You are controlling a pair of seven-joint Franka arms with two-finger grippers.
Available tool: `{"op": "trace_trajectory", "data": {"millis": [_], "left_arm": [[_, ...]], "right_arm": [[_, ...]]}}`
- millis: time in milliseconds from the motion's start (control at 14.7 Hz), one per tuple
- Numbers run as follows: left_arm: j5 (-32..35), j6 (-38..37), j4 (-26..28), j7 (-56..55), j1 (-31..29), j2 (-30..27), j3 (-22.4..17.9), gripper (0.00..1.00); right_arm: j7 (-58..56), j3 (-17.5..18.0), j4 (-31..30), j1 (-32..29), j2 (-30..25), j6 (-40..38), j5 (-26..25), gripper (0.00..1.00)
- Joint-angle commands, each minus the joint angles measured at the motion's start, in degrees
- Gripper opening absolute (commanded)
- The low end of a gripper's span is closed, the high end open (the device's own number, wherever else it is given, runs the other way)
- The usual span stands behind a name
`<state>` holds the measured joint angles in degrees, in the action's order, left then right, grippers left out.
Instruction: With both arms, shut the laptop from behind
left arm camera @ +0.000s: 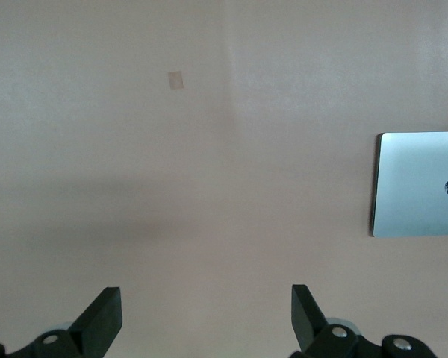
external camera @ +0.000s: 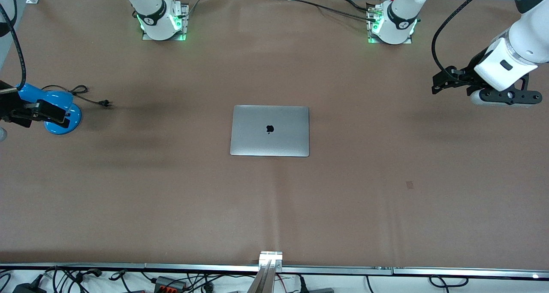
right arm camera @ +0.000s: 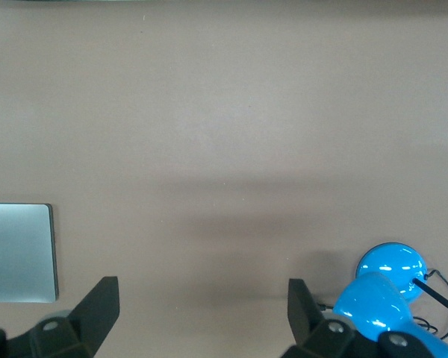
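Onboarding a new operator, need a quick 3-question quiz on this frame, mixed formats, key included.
1. True or false: the laptop lies shut with its lid logo facing up.
2. Multiple choice: the blue lamp stands (A) toward the right arm's end of the table, (B) on the laptop, (C) toward the left arm's end.
3. Fill in: the fingers of the left gripper and the right gripper are both ____.

Key: 1 true; 2 A; 3 open. Both grippers hang over bare table, one out toward each end, neither touching the laptop.
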<state>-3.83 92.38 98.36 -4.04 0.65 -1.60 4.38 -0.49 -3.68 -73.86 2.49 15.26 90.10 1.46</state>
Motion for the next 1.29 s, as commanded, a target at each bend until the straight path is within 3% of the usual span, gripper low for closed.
{"op": "trace_trajectory", "data": {"millis": [0,204,340,543,1222], "left_arm": [[1.10,-0.71,-0.80,1.05,0.58,0.36,-0.34,1.00],[2.06,-0.80,-0.80,1.23,0.67,0.37,-0.34,1.00],[4.52,-0.89,-0.71,1.23,1.02,0.19,0.01,1.00],[4.71,-0.98,-0.80,1.05,1.02,0.19,0.10,1.00],[4.53,-1.33,-0.80,1.14,0.76,0.37,0.10,1.00]], "right_arm": [[-1.52,1.66,-5.91,-1.44,-3.63,1.30,-1.54,1.00],[-1.09,1.66,-19.97,-1.35,-12.77,7.01,-1.80,1.00],[-1.26,1.66,-24.12,-1.44,-16.47,6.59,-1.89,1.00],[-1.35,1.57,-23.52,-1.44,-17.45,1.68,-1.89,1.00],[-0.65,1.57,-21.41,-1.61,-16.84,5.79,-1.54,1.00]]}}
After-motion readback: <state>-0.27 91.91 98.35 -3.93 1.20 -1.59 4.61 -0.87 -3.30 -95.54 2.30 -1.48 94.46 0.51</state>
